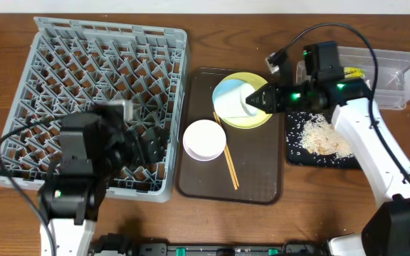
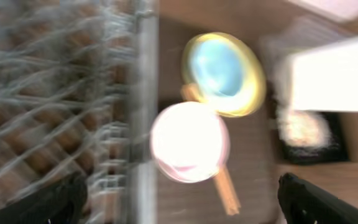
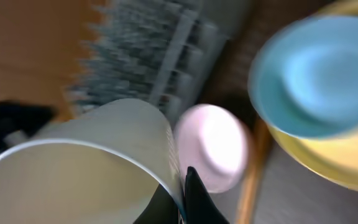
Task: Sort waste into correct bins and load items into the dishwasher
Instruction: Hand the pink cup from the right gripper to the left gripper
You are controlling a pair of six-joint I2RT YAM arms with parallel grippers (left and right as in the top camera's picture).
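My right gripper (image 1: 256, 101) is shut on the rim of the small white cup (image 1: 250, 97) and holds it over the light-blue bowl (image 1: 228, 99), which sits on the pale-yellow plate (image 1: 253, 120). In the right wrist view the fingers (image 3: 188, 193) pinch the cup wall (image 3: 86, 168). The white bowl (image 1: 204, 139) and the wooden chopsticks (image 1: 229, 160) lie on the brown tray. My left gripper (image 1: 144, 146) is open and empty over the front right part of the grey dish rack (image 1: 98, 71). Its fingers (image 2: 182, 199) are spread wide in a blurred view. I see no tissue.
The brown serving tray (image 1: 255, 181) lies between the rack and the black tray (image 1: 295, 153), which holds rice and scraps (image 1: 322, 136). The clear tub (image 1: 397, 67) at the back right holds the snack wrapper (image 1: 352, 72). My right arm crosses above the black tray.
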